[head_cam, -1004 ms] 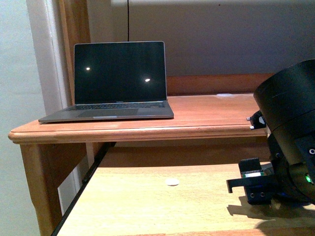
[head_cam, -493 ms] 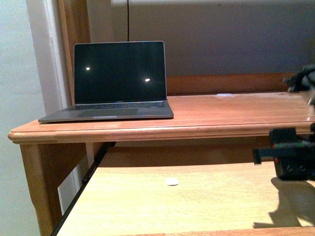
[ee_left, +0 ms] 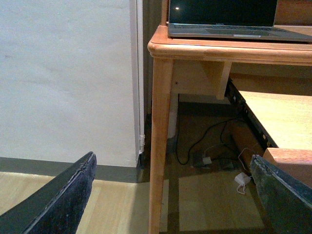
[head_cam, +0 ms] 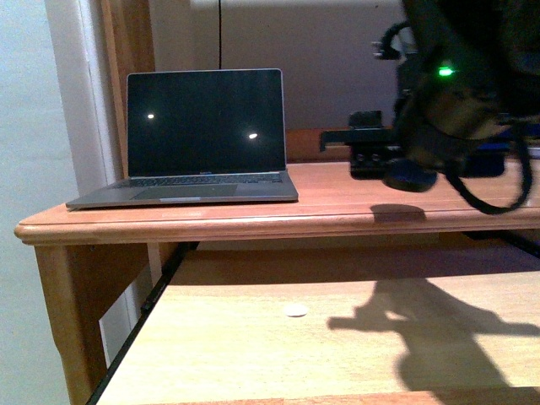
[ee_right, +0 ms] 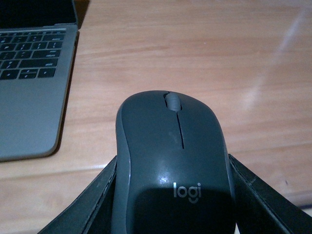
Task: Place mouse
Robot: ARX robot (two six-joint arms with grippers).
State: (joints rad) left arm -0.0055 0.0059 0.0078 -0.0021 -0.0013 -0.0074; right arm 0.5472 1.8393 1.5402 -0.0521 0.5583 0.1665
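**Item: mouse** (ee_right: pixel 170 165). Dark grey, matte, oval dome with a scroll wheel (ee_right: pixel 171 101) at the front and a "logi" mark at the rear; no cord shows.

**Handling (judged):** light, with a stiff plastic shell. The flanks are smooth and curved and could slip under a weak pinch. It is not delicate, but the top buttons and wheel give under pressure. The side walls at the waist are the best place to hold it, leaving the top clear. It should be set down flat rather than dropped.

**Location:** held over the upper desk top (head_cam: pixel 337 201), to the right of the laptop (head_cam: pixel 207 135) and apart from it. A shadow on the wood beneath suggests it hangs just above the surface, though contact cannot be ruled out.

**Holder:** right gripper (ee_right: pixel 173 195). Its jaws are closed against both flanks of the mouse, and the fingers (ee_right: pixel 95 197) press its sides.

**Other arm:** left gripper (ee_left: pixel 170 195). Its jaws are spread wide with nothing between them, aimed low past the desk leg (ee_left: pixel 160 136).

**View notes:**
- The right wrist view alone shows the grip, the wheel and the laptop's keyboard edge.
- The front view reduces the mouse to a dark lump under the arm, but shows its height, the lower shelf (head_cam: pixel 253 354) and a white disc (head_cam: pixel 294 312) lying there.
- The left wrist view alone shows the cables (ee_left: pixel 207 146) on the floor.
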